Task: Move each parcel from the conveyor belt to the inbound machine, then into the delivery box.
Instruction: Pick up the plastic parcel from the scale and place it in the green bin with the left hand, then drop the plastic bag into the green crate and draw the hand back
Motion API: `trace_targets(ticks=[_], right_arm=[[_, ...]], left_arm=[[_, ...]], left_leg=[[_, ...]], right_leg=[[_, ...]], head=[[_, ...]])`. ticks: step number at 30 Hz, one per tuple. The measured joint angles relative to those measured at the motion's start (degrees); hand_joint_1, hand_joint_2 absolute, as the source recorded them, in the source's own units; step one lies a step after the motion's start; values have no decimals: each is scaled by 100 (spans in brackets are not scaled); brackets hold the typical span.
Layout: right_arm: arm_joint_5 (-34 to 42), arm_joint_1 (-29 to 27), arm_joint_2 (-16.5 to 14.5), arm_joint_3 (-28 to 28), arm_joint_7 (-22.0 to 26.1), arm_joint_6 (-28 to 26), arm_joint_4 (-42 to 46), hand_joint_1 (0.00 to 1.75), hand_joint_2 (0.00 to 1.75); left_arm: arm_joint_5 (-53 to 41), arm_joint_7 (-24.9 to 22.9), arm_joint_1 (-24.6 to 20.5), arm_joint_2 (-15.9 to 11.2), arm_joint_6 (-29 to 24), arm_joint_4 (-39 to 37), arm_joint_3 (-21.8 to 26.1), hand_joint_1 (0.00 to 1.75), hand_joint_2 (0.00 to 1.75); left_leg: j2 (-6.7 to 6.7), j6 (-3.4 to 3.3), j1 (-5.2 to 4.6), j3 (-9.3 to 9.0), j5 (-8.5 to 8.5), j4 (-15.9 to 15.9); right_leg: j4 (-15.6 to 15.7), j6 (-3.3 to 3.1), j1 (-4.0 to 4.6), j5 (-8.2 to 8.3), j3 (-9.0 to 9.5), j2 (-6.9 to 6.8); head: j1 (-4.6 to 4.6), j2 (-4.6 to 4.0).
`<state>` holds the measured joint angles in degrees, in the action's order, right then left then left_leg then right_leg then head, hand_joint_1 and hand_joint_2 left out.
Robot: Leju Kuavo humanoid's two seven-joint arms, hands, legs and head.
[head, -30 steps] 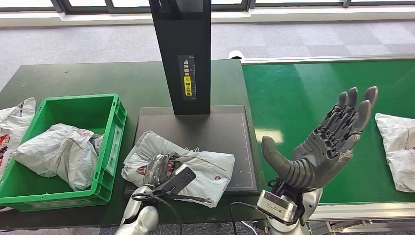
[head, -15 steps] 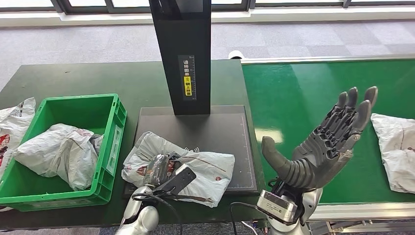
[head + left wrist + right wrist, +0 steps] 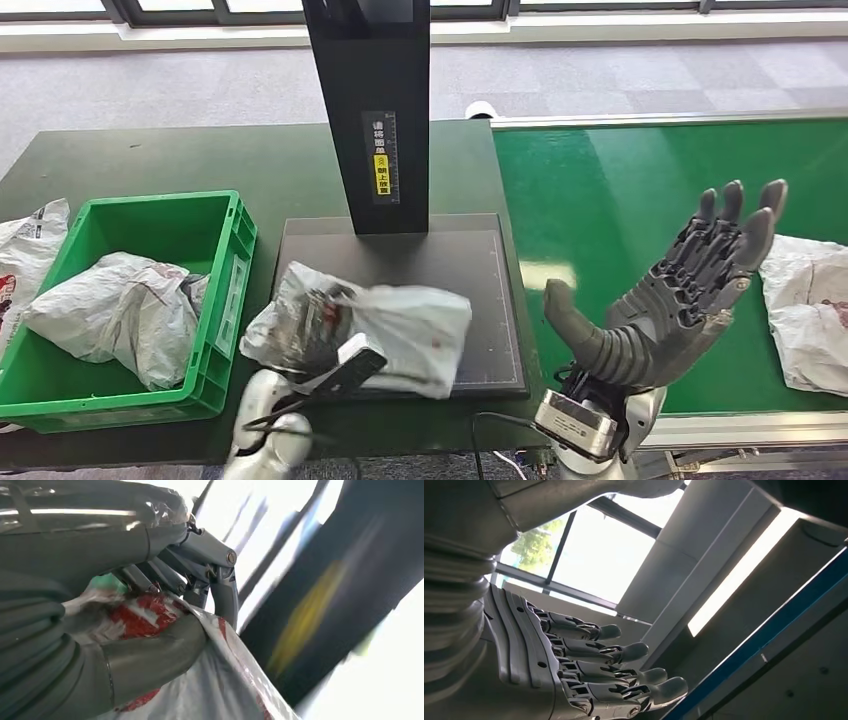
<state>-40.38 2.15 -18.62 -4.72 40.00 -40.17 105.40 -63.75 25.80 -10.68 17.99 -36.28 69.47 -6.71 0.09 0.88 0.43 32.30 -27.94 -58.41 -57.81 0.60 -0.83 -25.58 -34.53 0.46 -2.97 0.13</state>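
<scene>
We hold parcel (image 3: 385, 335) in left robot hand (image 3: 318, 335), over inbound machine (image 3: 470, 275). Right robot hand (image 3: 665, 305) wide, empty, above conveyor belt (image 3: 620, 190). One parcel already in delivery box (image 3: 235, 255); next parcel (image 3: 810, 310) waits on belt.

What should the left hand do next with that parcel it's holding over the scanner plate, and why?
Probably carry it left and lower it into the green crate. The left hand grips the white parcel and has it raised off the dark plate of the inbound machine, so the crate beside it, with one parcel already in it, looks like the next stop.
</scene>
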Motion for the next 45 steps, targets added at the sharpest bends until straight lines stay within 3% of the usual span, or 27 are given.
trace_targets(ticks=[3,7,12,18,28,38,45], right_arm=[[33,-25,0,105,-1,1,51,0,175],[37,-40,0,157,2,2,102,0,175],[69,-47,0,179,2,2,141,0,175],[95,-57,0,216,2,2,174,0,175],[126,-77,-2,265,2,2,223,0,175],[146,-113,-2,267,2,2,268,0,175],[165,-173,-2,267,2,2,268,0,175]], left_arm=[[-289,303,-367,111,-451,1760,610,175,175],[-396,210,-381,180,-426,2934,951,175,175],[-593,-13,-291,207,-399,3721,977,175,175],[-705,-115,-272,207,-392,4016,977,175,175],[-1127,-557,-337,207,-375,3737,1303,175,175],[-1327,-928,-886,33,-375,2229,2443,175,175],[-1990,-1449,-1332,-343,-376,995,3232,175,175]], left_leg=[[6,2,-1,1,-5,9],[-3,6,-2,-32,-9,14],[-6,7,2,-30,-7,14],[-6,7,2,-31,-7,14],[-5,7,1,-32,-7,14],[2,15,4,-33,-1,14],[7,17,4,-34,1,14]], right_leg=[[-1,-4,-4,-1,7,5],[-1,-7,0,-17,24,-3],[-1,-7,0,-16,25,-6],[-1,-7,0,-16,26,-6],[-1,-7,0,-16,24,-6],[-4,-18,3,-6,21,4],[-4,-18,4,-5,19,6]], head=[[3,0],[2,0],[2,0],[2,0],[2,0],[2,0],[2,0]])
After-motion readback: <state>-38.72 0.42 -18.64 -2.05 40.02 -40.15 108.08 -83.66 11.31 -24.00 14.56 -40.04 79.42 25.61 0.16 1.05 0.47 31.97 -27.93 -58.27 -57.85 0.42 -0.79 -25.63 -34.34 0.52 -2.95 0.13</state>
